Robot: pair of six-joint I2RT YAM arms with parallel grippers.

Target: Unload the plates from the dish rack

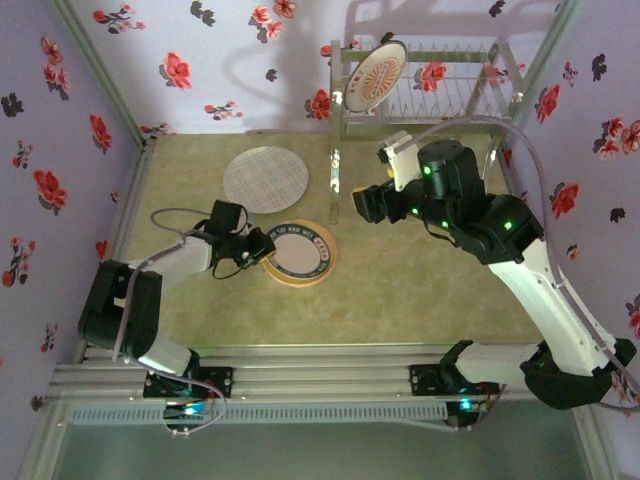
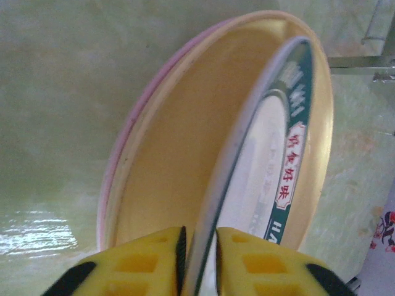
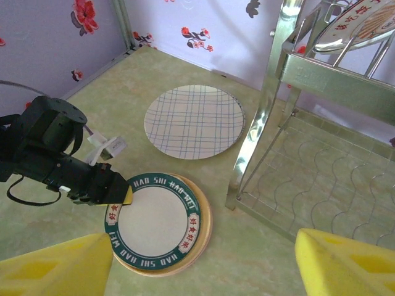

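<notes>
Low in the left wrist view, the left gripper [image 2: 199, 239] straddles the edge of the teal-rimmed plate [image 2: 256, 179]. Its yellow fingers [image 2: 142, 262] are set narrow with the rim between them; whether the pads press the rim or merely flank it cannot be told. That plate tops a stack of three at the centre of the overhead view, on the table [image 1: 420, 280]. Beneath it the yellow-orange plate [image 2: 185, 129] shows its inner wall, and the pink plate [image 2: 125, 140] at the bottom shows as a thin arc of rim, the rest hidden.

In the right wrist view the right gripper [image 3: 203, 246] hangs above the table, jaws spread wide with nothing between them, both fingers cut off by the frame's lower corners.

Past the stack, the checked plate [image 3: 194, 121], cream with blue lines, lies flat and apart from the others. In the upper right of the overhead view stands the dish rack [image 1: 440, 100]. The orange-patterned plate [image 1: 375, 75] leans on edge at its left end; the right wrist frame crops it at the upper right corner.

In sight are five plates, two grippers and one rack.
</notes>
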